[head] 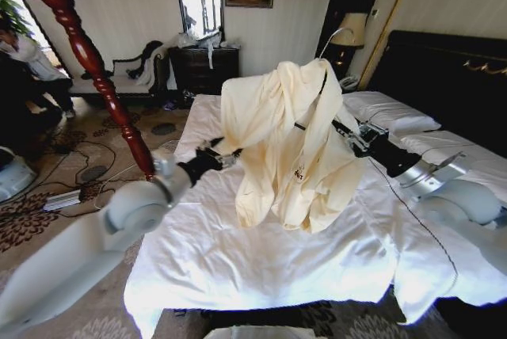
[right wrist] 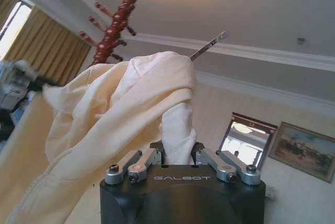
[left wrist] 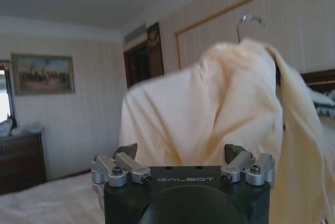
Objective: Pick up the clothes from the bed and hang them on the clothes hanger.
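Though nowhere near tidy yet, looks like the middle of the hanging step, not the pick-up.

Closest in, at 7 o'clock of the head view: left arm reaching up to the left gripper point(head: 220, 154), moving just at 9 o'clock of the clothes point(head: 285, 145). Jaws spread wide in its own wrist view point(left wrist: 179, 153), fabric right in front, nothing pinched as far as can be told.

Over at 3 o'clock: right gripper point(head: 348, 135) tucked against the garment's other side. Jaws pressed together on a fold of cream cloth point(right wrist: 178, 148), so carrying the weight, probably.

Under both: the bed point(head: 238, 260), white duvet all wrinkled. Clothes lifted clear of it in the middle, draped in a lumpy heap over the clothes hanger point(head: 322, 84). Only bits of black bar poking out, plus the silver hook point(left wrist: 250, 21) sticking up at 12 o'clock above the bundle.

Further back at 10 o'clock: dark red wooden coat stand point(head: 87, 54), well apart from the bundle.

Next move, best guess: needs the left jaws to close on the loose shoulder and pull it square over the hanger arm. Slippery thin fabric, so a firm pinch and a slow tug, or off slides the whole lot.
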{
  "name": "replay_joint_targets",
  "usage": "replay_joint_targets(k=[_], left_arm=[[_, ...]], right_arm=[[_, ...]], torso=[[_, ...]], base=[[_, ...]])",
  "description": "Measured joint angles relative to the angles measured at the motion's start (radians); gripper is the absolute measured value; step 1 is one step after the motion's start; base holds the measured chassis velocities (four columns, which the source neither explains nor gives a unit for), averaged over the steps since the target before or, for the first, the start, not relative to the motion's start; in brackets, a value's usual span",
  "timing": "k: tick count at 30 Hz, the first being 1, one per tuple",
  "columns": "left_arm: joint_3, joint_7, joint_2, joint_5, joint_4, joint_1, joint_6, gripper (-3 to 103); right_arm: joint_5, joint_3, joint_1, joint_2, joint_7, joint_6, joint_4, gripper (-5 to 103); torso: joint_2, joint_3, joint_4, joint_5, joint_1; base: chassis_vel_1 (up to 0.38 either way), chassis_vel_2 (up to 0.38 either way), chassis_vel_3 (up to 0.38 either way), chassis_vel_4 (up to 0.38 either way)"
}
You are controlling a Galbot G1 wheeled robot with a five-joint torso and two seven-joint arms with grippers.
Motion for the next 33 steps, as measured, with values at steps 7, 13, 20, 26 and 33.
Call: replay_joint_targets(k=[7, 13, 20, 26, 33], left_arm=[[-0.011, 0.051, 0.066, 0.061, -0.011, -0.001, -0.04, 100], [-0.067, 0.117, 0.165, 0.048, -0.112, 0.084, -0.046, 100], [-0.072, 0.056, 0.172, -0.024, -0.049, -0.005, -0.003, 100], [-0.065, 0.173, 0.27, -0.091, 0.0, -0.048, -0.013, 100], [-0.007, 0.34, 0.358, -0.204, -0.002, -0.055, -0.031, 100]], right_arm=[[-0.064, -0.007, -0.007, -0.014, -0.065, 0.025, -0.04, 22], [-0.085, -0.014, -0.014, -0.004, -0.077, 0.044, -0.097, 22], [-0.09, -0.016, -0.021, 0.024, -0.139, 0.082, -0.101, 22], [-0.149, -0.024, -0.028, 0.045, -0.206, 0.11, -0.114, 22], [-0.19, -0.021, -0.02, 0.058, -0.285, 0.142, -0.114, 22]], torso=[[0.0, 0.0, 0.0002, -0.0001, 0.0], [0.0, 0.0, 0.0006, 0.0003, 0.0], [0.0, 0.0, 0.0002, -0.0001, 0.0], [0.0, 0.0, 0.0005, 0.0001, 0.0], [0.0, 0.0, 0.0003, 0.0002, 0.0]], base=[[0.0, 0.0, 0.0, 0.0], [0.0, 0.0, 0.0, 0.0], [0.0, 0.0, 0.0, 0.0], [0.0, 0.0, 0.0, 0.0], [0.0, 0.0, 0.0, 0.0]])
